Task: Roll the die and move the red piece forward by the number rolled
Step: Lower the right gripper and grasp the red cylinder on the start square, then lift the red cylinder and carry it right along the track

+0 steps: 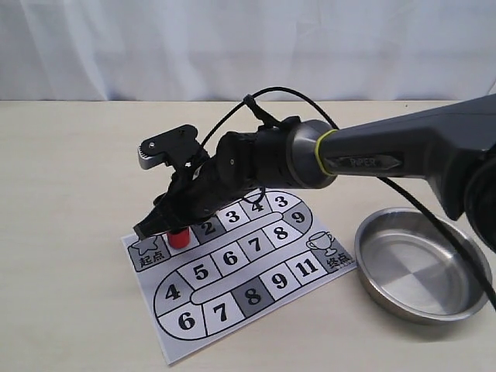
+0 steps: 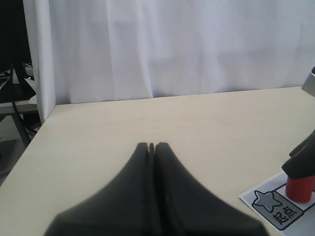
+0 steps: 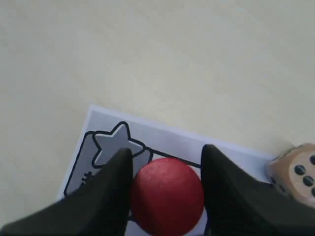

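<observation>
Red and glossy, the red piece (image 3: 167,194) is clamped by the right gripper (image 3: 167,150) beside the star square (image 3: 110,147) on the board (image 1: 167,341). The die (image 3: 295,169) is seen nearby (partly cropped); the left gripper (image 2: 151,145) is pressed closed.

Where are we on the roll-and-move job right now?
Roll looks done: the light tan wooden die lies free, top face unreadable here. In hand: the right pincer straddles the glossy red cylinder piece, apparently touching both sides, beside the grey star start square. Remaining: lifting and advancing it by the count. The left pincer is shut, idle.
</observation>
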Controlling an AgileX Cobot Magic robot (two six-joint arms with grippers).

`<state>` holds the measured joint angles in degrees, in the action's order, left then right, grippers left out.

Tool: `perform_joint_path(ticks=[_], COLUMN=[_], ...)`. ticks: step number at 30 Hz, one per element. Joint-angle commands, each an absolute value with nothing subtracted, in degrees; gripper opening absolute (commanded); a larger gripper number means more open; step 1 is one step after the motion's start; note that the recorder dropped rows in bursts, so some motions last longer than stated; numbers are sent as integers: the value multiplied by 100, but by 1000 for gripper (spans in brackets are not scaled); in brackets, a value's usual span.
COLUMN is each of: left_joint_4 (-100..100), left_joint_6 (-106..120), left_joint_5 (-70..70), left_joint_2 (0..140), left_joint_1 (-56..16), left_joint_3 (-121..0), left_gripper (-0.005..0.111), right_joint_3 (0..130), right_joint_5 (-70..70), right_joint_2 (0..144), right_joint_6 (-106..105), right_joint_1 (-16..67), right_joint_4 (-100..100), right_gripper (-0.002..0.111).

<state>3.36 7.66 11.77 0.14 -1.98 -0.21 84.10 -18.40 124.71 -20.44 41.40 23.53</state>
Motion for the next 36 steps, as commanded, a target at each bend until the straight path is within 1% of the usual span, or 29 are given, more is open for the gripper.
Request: perform_joint_path(ticks=[1, 13, 25, 36], left_joint_4=[359, 359, 359, 359], left_joint_6=[741, 741, 741, 741], left_joint_5=[1127, 1127, 1127, 1127], left_joint_2=[0, 0, 0, 0], left_joint_1=[-215, -215, -215, -215], left_joint_3=[0, 0, 0, 0], left_gripper=[0, 0, 0, 0], right_joint_3=[8379, 8379, 8311, 8310], right_joint_5=[-1902, -2555, -2259, -2233], right_joint_2=[12158, 12009, 12520, 12192], right_joint_6=[-2054, -2012, -2012, -2012], right_joint_1=[4046, 3516, 3583, 3583], right_joint_4=[2271, 2285, 2348, 2283], right_gripper=[4, 4, 4, 4])
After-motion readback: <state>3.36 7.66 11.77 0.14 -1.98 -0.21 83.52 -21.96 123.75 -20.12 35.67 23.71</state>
